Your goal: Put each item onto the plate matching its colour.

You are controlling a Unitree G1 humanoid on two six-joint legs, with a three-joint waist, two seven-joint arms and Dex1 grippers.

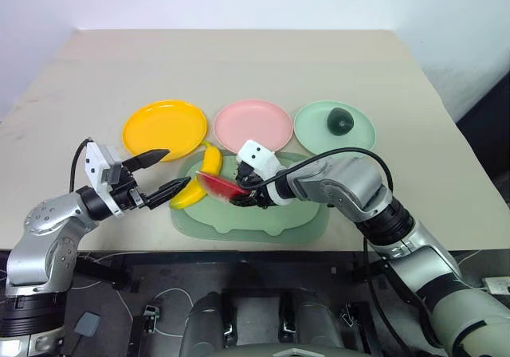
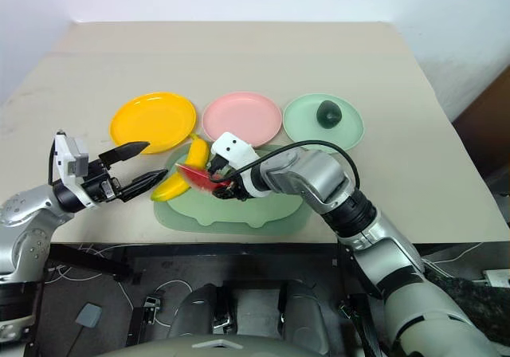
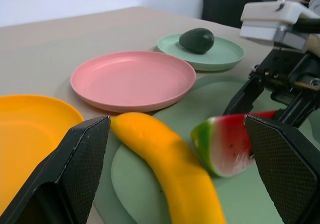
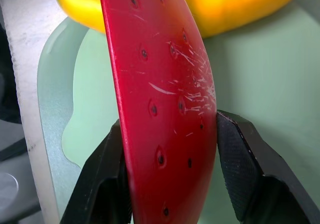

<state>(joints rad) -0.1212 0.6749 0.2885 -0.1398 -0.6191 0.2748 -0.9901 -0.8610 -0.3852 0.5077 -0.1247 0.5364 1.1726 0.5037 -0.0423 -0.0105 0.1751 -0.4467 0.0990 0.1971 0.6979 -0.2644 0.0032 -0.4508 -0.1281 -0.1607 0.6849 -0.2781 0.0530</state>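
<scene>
Left gripper (image 1: 160, 173) spread wide, holding nothing, level beside the banana (image 1: 202, 178) on the mat (image 1: 263, 223). Right gripper (image 1: 241, 190) clamped on the watermelon wedge (image 1: 220, 186) over the mat. Lift clear of the banana, carry to the pink plate (image 1: 253, 125) and set flat. Avocado (image 1: 340, 119) sits on the green plate (image 1: 334, 126).

You have bright, even light from overhead in both head views, and the desk (image 1: 239, 62) is evenly lit with only soft, short shadows under the plates. The pink plate (image 1: 253, 125) carries a faint sheen and no harsh glare. In the left wrist view the banana (image 3: 170, 169) and the watermelon wedge (image 3: 225, 141) are smeared and soft, while the plates farther off look sharper. In the right wrist view the wedge's red face is crisp enough to show scratches, and the banana behind it is blurred.
</scene>
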